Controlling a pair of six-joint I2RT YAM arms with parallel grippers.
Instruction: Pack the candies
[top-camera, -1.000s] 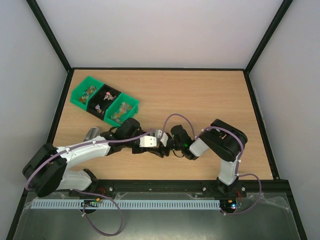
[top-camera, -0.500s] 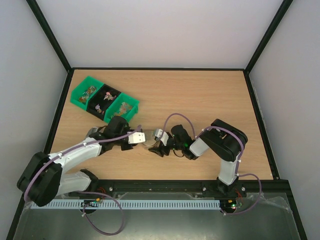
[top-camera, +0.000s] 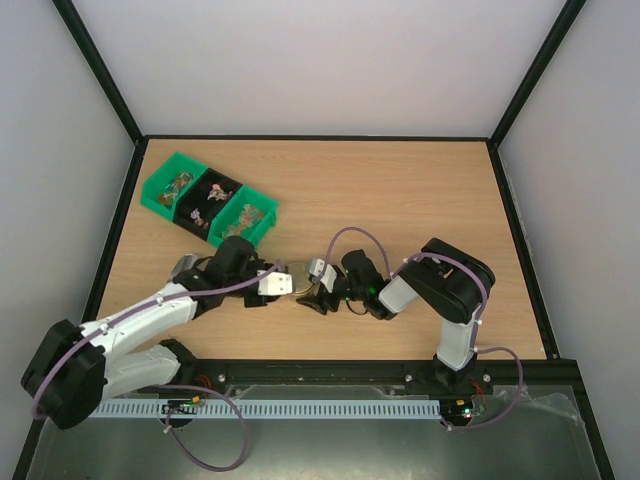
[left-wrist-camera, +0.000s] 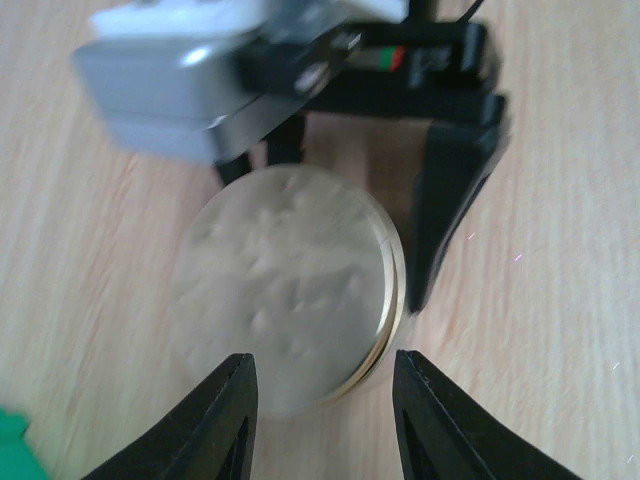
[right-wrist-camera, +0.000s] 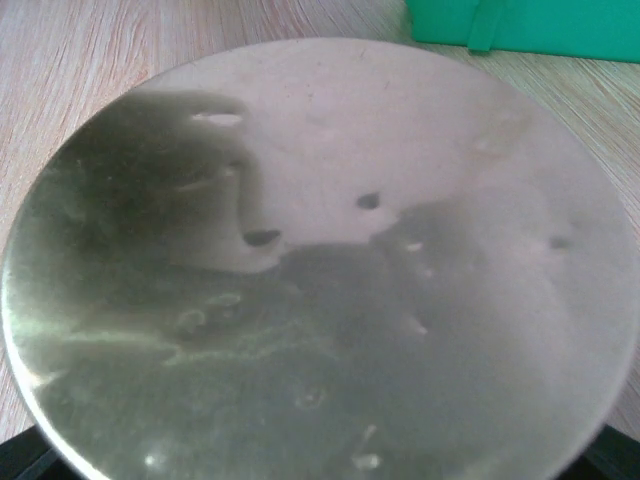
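Candies (top-camera: 208, 203) lie in green bins (top-camera: 150, 193), apart from fingers (left-wrist-camera: 225, 420) flanking the lid (left-wrist-camera: 285, 290)

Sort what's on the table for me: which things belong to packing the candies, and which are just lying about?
In the job: candies, in the green three-compartment bin; round lid, held between the fingers of the right end effector.

Lying about: grey object, partly hidden by the left arm and untouched; cannot tell what it is.
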